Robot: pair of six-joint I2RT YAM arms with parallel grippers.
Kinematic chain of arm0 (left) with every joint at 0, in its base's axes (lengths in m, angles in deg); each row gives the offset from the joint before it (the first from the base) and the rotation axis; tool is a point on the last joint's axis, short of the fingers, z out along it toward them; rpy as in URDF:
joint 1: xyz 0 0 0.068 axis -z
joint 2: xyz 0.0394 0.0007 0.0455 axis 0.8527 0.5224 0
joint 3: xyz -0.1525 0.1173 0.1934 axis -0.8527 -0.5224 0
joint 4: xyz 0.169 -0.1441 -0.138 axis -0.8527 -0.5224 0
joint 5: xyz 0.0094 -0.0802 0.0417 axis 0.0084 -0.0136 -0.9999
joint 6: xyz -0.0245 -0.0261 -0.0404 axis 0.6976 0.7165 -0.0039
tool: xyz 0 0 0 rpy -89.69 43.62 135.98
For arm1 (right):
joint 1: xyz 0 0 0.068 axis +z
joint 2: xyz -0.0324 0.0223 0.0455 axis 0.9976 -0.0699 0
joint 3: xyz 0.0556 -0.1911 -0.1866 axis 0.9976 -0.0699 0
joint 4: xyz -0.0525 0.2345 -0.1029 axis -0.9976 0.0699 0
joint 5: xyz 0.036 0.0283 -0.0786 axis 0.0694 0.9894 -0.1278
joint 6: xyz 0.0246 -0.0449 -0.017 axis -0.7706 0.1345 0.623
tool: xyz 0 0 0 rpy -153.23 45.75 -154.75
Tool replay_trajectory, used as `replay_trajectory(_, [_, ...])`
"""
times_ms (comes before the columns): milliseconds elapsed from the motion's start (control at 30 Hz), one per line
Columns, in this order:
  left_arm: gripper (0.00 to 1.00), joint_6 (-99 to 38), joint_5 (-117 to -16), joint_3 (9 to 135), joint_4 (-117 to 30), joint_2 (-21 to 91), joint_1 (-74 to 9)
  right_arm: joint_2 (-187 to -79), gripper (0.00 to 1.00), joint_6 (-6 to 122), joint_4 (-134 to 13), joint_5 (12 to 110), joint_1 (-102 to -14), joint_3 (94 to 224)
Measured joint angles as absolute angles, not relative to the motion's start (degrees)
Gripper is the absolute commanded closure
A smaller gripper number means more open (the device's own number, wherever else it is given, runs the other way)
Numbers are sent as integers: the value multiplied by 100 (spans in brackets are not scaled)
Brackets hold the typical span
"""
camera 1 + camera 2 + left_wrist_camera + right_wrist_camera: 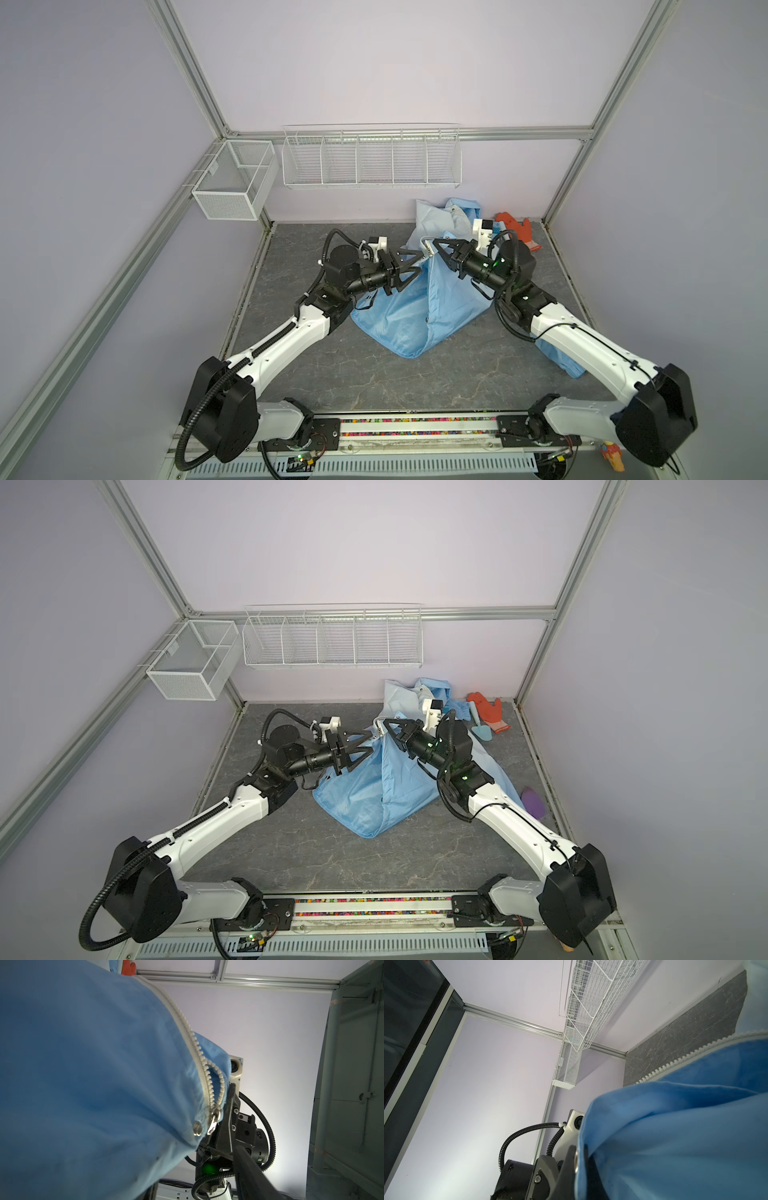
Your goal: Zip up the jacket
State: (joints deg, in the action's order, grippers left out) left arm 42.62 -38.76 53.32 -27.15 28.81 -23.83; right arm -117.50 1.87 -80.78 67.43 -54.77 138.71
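Two hands meet just above mid-frame in both top views; the right hand is pinched closed on the jacket, holding the top of its white zipper up off the grey surface; the left hand has its jaws apart just beside that raised edge, gripping nothing visible; the rest of the jacket drapes down at centre and trails to the upper right, near an orange glove; in the left wrist view the slider sits beside a snap button.
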Motion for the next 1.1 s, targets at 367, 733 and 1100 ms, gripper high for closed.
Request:
replay_trajectory(367, [38, 5215, -5115, 4799, -2284, 2702, -1681, -11453, 93, 297, -8028, 6395, -5311, 13827])
replay_trajectory(733, [38, 5354, -6269, 4788, -1961, 2697, -1500, -11348, 93, 338, -7903, 6198, -5088, 13733])
replay_trajectory(1100, [57, 5365, -6776, 4998, -1242, 3075, -1260, -11088, 93, 353, -7730, 6141, -5024, 13677])
